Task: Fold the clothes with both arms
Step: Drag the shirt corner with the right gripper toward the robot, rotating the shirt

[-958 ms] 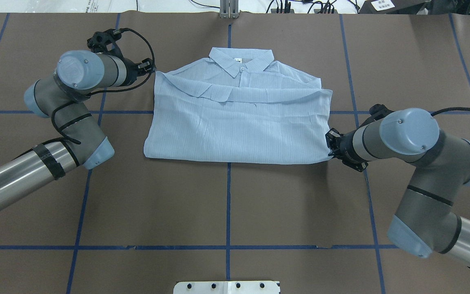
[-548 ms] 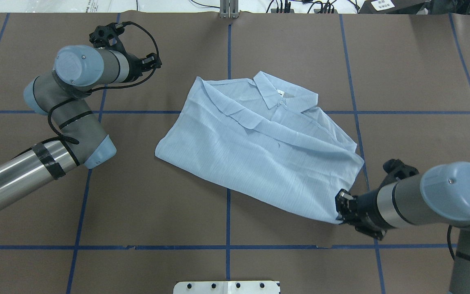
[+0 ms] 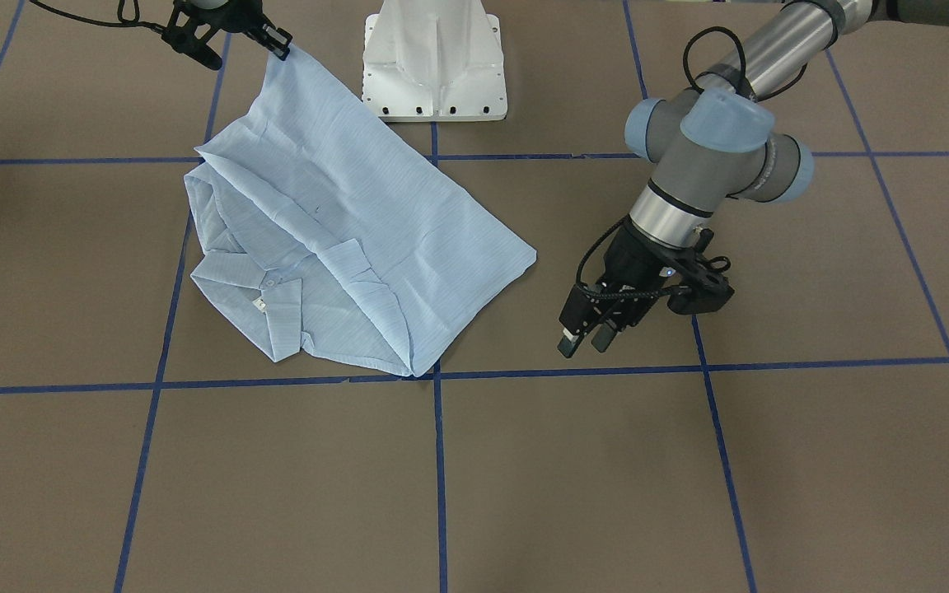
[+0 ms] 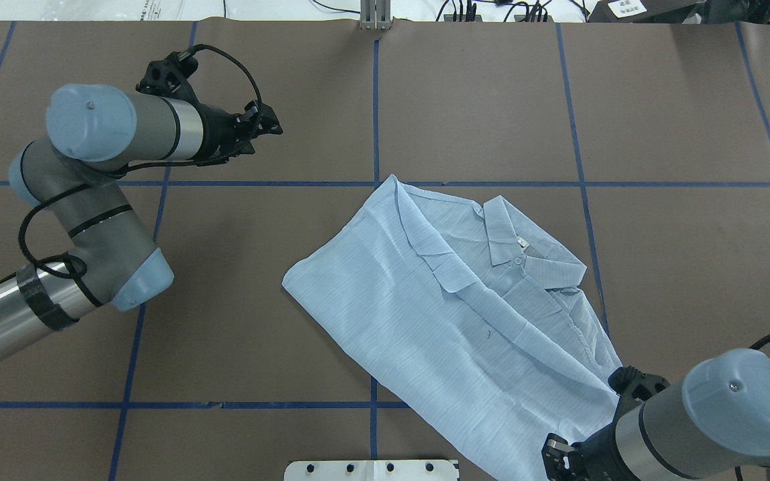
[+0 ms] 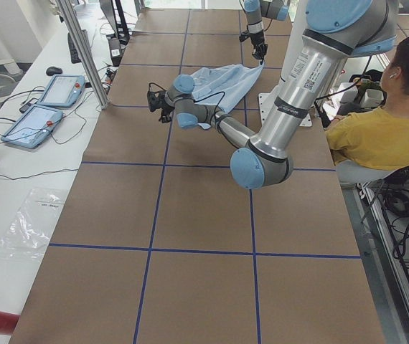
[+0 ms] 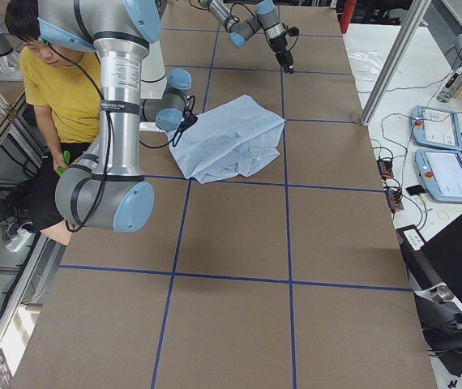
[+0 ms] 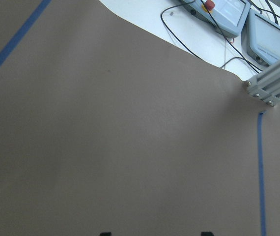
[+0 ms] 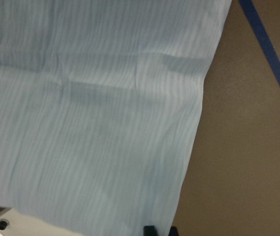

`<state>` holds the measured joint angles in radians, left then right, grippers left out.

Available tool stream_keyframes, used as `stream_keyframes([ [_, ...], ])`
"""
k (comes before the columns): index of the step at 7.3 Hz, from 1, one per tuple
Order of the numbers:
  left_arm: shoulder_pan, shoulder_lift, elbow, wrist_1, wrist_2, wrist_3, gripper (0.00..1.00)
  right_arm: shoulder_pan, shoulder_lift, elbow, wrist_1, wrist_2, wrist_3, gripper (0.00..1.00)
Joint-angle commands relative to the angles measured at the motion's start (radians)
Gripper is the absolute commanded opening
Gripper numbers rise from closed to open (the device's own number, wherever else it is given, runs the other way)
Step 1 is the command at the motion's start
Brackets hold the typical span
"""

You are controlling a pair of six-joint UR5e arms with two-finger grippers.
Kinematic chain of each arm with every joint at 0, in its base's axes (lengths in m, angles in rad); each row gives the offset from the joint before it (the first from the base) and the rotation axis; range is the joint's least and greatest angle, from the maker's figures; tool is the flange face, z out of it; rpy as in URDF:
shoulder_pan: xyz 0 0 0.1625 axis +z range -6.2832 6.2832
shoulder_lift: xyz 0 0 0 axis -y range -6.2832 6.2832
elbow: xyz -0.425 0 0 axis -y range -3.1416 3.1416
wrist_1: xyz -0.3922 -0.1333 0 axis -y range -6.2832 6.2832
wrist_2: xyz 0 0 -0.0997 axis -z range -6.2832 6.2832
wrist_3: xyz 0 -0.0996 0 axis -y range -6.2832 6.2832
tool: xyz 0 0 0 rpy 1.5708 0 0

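Observation:
The pale-blue shirt (image 4: 452,321) lies folded and slanted on the brown table, with its collar (image 4: 519,247) up and toward the right. It also shows in the front view (image 3: 334,239). My right gripper (image 4: 554,461) is shut on the shirt's near right corner, close to the base. In the front view this gripper (image 3: 283,48) holds that corner slightly raised, and the right wrist view shows cloth (image 8: 96,123) running to the fingertips. My left gripper (image 4: 273,127) is open and empty, far left of the shirt, with its fingers (image 3: 567,342) apart.
The white pedestal base (image 3: 433,58) stands just beside the held corner. Blue tape lines (image 4: 374,120) grid the table. An aluminium post (image 4: 375,17) stands at the far edge. A seated person in yellow (image 5: 362,122) is beside the base. Teach pendants (image 6: 442,154) lie on the side bench.
The right gripper has pulled the shirt's corner toward the base, so the shirt slid near-right and turned slantwise. The left gripper, at the shirt's far-left corner before, now stands apart from it.

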<state>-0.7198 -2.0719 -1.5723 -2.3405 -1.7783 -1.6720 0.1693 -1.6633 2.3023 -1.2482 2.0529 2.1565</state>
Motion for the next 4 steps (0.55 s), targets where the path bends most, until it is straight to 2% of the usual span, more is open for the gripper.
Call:
stream_keyframes([
  [1, 0.101, 0.022, -0.127, 0.106, 0.003, -0.135, 0.73, 0.118, 0.007, -0.007, 0.001, -0.005, 0.005, 1.0],
  [2, 0.152, 0.022, -0.142, 0.175, 0.011, -0.178, 0.77, 0.233, 0.042, -0.051, 0.003, -0.008, -0.009, 1.0],
  [3, 0.208, 0.022, -0.149, 0.231, 0.061, -0.219, 0.77, 0.366, 0.162, -0.135, 0.003, -0.011, -0.01, 1.0],
  [4, 0.241, 0.024, -0.149, 0.277, 0.091, -0.224, 0.77, 0.448, 0.234, -0.217, 0.004, -0.011, -0.011, 1.0],
])
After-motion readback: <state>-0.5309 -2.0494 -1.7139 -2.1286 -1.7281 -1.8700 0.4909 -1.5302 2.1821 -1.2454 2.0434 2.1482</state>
